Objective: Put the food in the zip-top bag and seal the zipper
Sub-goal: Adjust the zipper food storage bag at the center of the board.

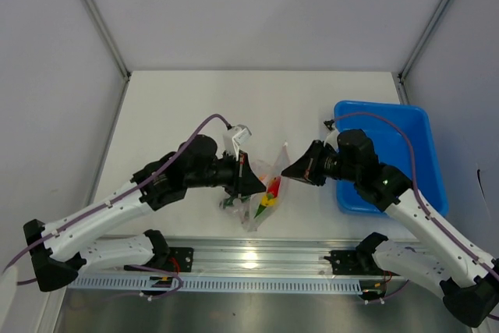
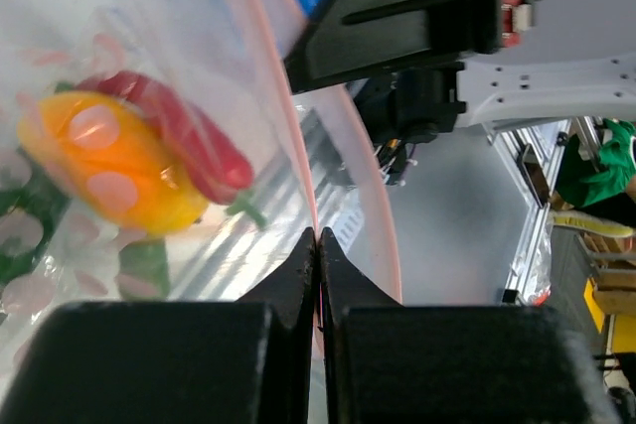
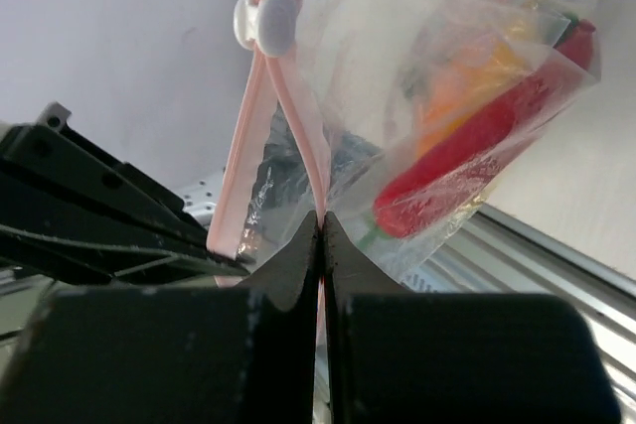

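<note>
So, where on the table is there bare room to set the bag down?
Bare table stretches along the far edge, left of the blue bin. Crowded: the near middle, where left gripper and right gripper pinch the zip-top bag.

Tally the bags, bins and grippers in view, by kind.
zip-top bag: 1
blue bin: 1
grippers: 2, the left gripper and the right gripper, each shut on the bag's edge
total: 4

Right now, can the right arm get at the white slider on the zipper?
Probably yes. The right gripper is shut on the zipper, with the white slider further along the strip and nothing between. It would need to loosen its pinch; the left gripper holds the zipper too.
</note>
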You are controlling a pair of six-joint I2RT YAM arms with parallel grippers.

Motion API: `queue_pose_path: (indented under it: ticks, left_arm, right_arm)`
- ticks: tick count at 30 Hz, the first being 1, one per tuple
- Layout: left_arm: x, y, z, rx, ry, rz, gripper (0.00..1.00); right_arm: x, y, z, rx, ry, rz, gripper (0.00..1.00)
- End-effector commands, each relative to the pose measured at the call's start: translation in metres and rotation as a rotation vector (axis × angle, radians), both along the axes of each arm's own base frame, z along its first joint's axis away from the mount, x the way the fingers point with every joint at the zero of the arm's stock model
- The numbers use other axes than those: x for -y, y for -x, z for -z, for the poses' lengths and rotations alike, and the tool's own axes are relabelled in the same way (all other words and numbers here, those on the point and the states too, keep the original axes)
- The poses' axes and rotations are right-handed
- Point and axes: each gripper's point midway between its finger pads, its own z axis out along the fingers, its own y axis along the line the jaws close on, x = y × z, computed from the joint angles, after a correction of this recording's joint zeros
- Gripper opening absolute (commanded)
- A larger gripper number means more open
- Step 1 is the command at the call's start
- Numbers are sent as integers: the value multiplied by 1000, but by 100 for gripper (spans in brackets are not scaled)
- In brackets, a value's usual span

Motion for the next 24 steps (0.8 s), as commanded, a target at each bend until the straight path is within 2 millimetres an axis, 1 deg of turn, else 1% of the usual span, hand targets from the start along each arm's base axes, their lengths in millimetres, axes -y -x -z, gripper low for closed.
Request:
queue_pose_path:
  ticks: [1, 2, 5, 10, 13, 16, 17, 18, 19, 20, 21, 22, 24]
  left_arm:
    - [12, 11, -40, 90, 82, 84, 0]
    - [12, 11, -45, 98, 89, 88, 1]
    - [12, 13, -48, 105, 94, 90, 0]
    - [13, 15, -51, 101, 96, 96, 1]
    - [15, 14, -54, 103, 97, 100, 0]
    - [19, 12, -54, 98, 91, 100, 1]
    - [21, 11, -56, 99, 92, 101, 6]
    - [24, 11, -53, 93, 83, 108, 11]
    - [26, 11, -57, 98, 88, 115, 16]
    - [27, 11, -58, 111, 86, 123, 27]
    - [31, 11, -55, 110, 74, 128, 33]
    - [32, 10, -59, 117, 74, 126, 48]
    - [34, 11, -57, 128, 58, 130, 59]
  right_arm:
    - [-4, -8, -58, 71, -142, 68, 0]
    - [-3, -7, -67, 83, -156, 75, 0]
    - [-2, -5, -81, 101, -178, 81, 0]
    - [3, -1, -95, 117, -214, 102, 0]
    - [8, -3, -96, 125, -211, 127, 0]
    - [8, -3, -90, 111, -202, 132, 0]
    - [8, -3, -89, 112, -205, 134, 0]
    - [8, -4, -88, 108, -205, 139, 0]
    - [10, -4, -88, 111, -201, 150, 0]
    - [10, -5, -87, 113, -198, 155, 0]
    - [10, -6, -86, 113, -195, 160, 0]
    - [11, -7, -86, 115, -190, 169, 0]
    - [12, -9, -84, 114, -187, 177, 0]
